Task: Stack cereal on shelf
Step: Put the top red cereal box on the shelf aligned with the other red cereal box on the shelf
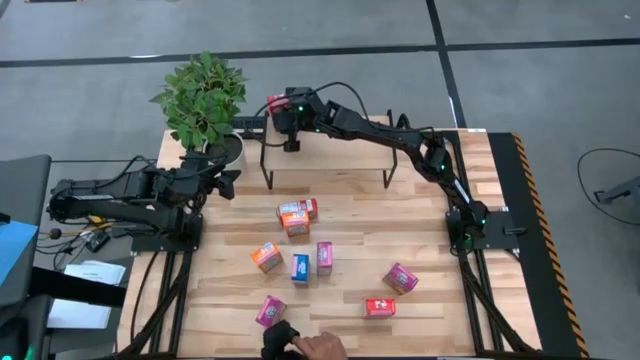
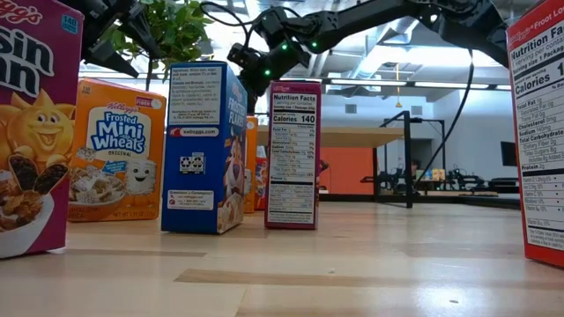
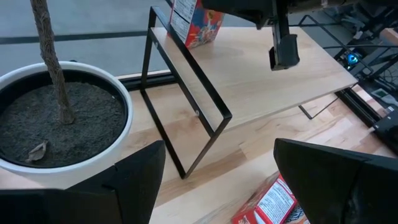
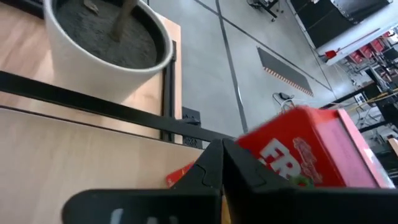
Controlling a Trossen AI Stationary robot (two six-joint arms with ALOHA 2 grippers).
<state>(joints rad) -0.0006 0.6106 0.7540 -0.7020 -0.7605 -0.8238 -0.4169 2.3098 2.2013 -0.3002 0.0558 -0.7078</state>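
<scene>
— Table [image 1: 420, 320]?
— Plank top. On it: the shelf [image 1: 340, 160] at the back, a white plant pot [image 1: 225, 150] beside its left end, cereal boxes [image 1: 300, 268] scattered in front.
— Shelf?
— One red box [image 3: 193, 22] stands at its left end.

Shelf [image 3: 273, 74] and plant pot [image 3: 93, 155] ahead.
Red cereal box [image 3: 196, 22] stands on the shelf's corner; another box [image 3: 273, 202] lies below.
</scene>
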